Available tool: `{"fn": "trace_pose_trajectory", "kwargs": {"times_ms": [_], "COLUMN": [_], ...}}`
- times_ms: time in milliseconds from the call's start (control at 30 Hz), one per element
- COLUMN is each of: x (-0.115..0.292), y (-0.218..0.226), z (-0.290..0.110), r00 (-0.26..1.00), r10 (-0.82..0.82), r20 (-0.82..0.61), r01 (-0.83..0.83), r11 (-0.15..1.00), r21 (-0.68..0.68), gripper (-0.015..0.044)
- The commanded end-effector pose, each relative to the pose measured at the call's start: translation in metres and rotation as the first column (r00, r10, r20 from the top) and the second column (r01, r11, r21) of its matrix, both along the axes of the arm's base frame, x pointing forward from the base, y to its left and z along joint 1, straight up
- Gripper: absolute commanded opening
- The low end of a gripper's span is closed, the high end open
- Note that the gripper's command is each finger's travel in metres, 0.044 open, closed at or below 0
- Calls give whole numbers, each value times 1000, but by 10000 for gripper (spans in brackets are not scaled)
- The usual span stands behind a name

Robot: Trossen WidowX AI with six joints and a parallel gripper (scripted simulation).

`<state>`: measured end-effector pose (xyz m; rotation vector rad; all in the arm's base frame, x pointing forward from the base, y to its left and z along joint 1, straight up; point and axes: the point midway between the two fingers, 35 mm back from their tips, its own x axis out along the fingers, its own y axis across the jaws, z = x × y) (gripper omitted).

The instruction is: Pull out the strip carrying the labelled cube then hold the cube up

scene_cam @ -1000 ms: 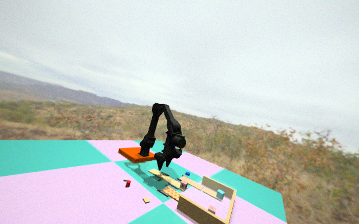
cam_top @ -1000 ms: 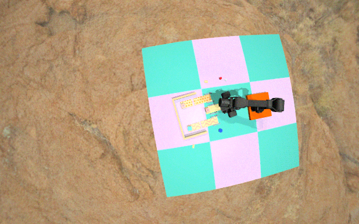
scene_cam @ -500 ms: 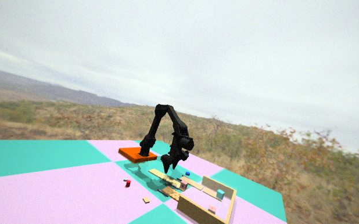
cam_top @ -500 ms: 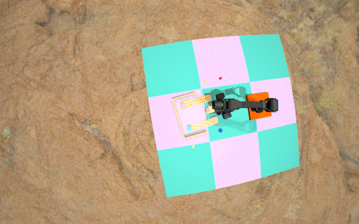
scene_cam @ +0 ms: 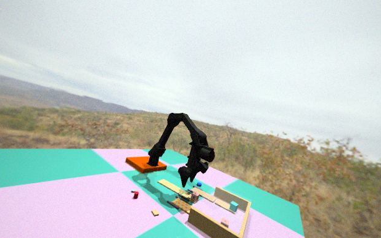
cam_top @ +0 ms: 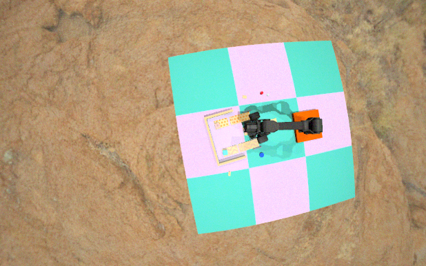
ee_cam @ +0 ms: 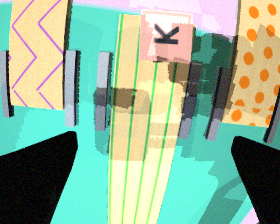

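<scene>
A cream strip with green lines (ee_cam: 134,183) (scene_cam: 170,186) lies in one piece on the teal tile. A pink cube labelled K (ee_cam: 165,36) (scene_cam: 195,196) sits on its far end. My gripper (ee_cam: 157,143) (scene_cam: 187,182) (cam_top: 249,128) is open and empty. It hangs above the strip's middle, short of the cube, with a finger on each side of the strip. A purple zigzag strip (ee_cam: 38,30) (cam_top: 242,148) lies to one side and an orange dotted strip (ee_cam: 260,50) (cam_top: 233,120) to the other. In the overhead view the arm hides the lined strip.
A low tan fence (cam_top: 210,137) (scene_cam: 207,226) encloses the strips' far ends, with a cyan cube (cam_top: 225,151) (scene_cam: 233,206) and a plain pink cube (scene_cam: 224,222) inside. A blue ball (cam_top: 261,155), a red cylinder (scene_cam: 135,195) and a tan block (scene_cam: 155,212) lie around. The orange arm base (cam_top: 307,134) is behind.
</scene>
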<state>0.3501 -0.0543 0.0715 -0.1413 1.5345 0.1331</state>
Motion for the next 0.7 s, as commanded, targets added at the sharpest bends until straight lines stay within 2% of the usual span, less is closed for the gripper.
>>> {"fn": "trace_pose_trajectory", "kwargs": {"times_ms": [0, 500, 667], "x": [15, 56, 57], "y": [2, 7, 7], "z": [4, 13, 8], "r00": [1000, 1000, 1000], "r10": [-2, -2, -2], "r20": [3, 7, 7], "r01": [2, 2, 2], "r11": [1000, 1000, 1000], "r21": [-2, -2, -2], "gripper": [440, 440, 309]}}
